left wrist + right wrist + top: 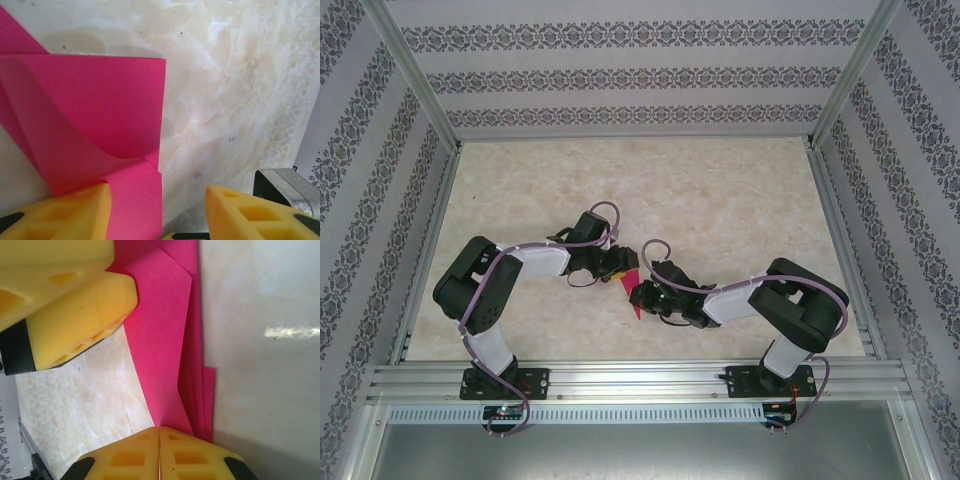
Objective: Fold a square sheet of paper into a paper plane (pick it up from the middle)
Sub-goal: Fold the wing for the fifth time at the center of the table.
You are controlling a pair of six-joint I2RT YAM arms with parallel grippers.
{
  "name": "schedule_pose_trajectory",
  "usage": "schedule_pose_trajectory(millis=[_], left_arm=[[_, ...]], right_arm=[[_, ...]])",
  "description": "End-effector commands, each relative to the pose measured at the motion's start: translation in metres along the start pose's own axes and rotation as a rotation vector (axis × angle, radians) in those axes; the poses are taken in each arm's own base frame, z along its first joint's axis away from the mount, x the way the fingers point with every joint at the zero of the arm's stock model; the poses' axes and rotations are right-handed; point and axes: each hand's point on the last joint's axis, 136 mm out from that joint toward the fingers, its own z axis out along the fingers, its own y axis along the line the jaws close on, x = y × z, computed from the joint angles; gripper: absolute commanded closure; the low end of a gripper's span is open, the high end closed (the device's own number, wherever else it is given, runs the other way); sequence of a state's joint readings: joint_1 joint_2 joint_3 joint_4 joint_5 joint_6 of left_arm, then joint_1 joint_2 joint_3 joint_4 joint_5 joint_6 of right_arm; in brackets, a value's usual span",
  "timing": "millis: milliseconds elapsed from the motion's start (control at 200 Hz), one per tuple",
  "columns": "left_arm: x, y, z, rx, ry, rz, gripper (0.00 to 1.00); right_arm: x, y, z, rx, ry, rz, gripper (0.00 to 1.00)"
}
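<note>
- Pale marble-look surface (720, 190) w/ patterned walls (620, 80) round it is carrying the job. Both arms are meeting at the near middle.
- Square sheet of paper (100, 115) is sitting there btwn the two hands, already part-folded. Magenta layers are overlapping, and one flap is curling up rather than lying flat.
- Right hand (160, 452) is clamping shut, pads together w/ no gap, and the paper's layered edge is running into its tips. I'm reading that as a pinch on the sheet, prob. anchoring it so it isn't sliding while a fold gets worked.
- Left hand (157, 215) is standing roughly half open, jaws well apart and gripping nothing. One of its fingers (55, 212) is touching or sitting just over the paper's near flap; the other is hanging over bare surface.
- Judging by that, the left hand is lining up at the flap's edge to push or crease it vs. the right hand's hold. Whether that finger is actually pressing down, can't tell.
- Narrow dart shape already, though more folds may be waiting.
</note>
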State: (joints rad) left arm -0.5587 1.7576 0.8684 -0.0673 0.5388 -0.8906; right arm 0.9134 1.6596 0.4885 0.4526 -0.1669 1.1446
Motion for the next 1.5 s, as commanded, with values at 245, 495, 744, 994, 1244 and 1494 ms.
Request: schedule_pose_trajectory(millis=[245,495,744,994,1244,1494], left_arm=[[-0.012,-0.052,-0.044,0.049,-0.086,0.207,0.38],[0.001,-0.026,-0.041,0.011,-0.082,0.193,0.42],[0.003,-0.037,-0.028,0.121,-0.053,0.208,0.44],[-0.004,-0.029,-0.009,0.113,-0.042,0.216,0.45],[-0.018,-0.021,0.001,0.071,-0.071,0.255,0.45],[-0.028,-0.009,0.004,0.031,-0.076,0.256,0.45]], right_arm=[[0.027,-0.069,-0.007,0.169,0.069,0.076,0.94],[0.029,-0.071,0.002,0.174,0.093,0.096,0.97],[0.033,-0.076,0.006,0.184,0.111,0.112,0.97],[0.035,-0.078,0.006,0.186,0.118,0.114,0.98],[0.042,-0.083,0.003,0.200,0.149,0.106,1.00],[0.051,-0.096,-0.001,0.269,0.199,0.090,1.00]])
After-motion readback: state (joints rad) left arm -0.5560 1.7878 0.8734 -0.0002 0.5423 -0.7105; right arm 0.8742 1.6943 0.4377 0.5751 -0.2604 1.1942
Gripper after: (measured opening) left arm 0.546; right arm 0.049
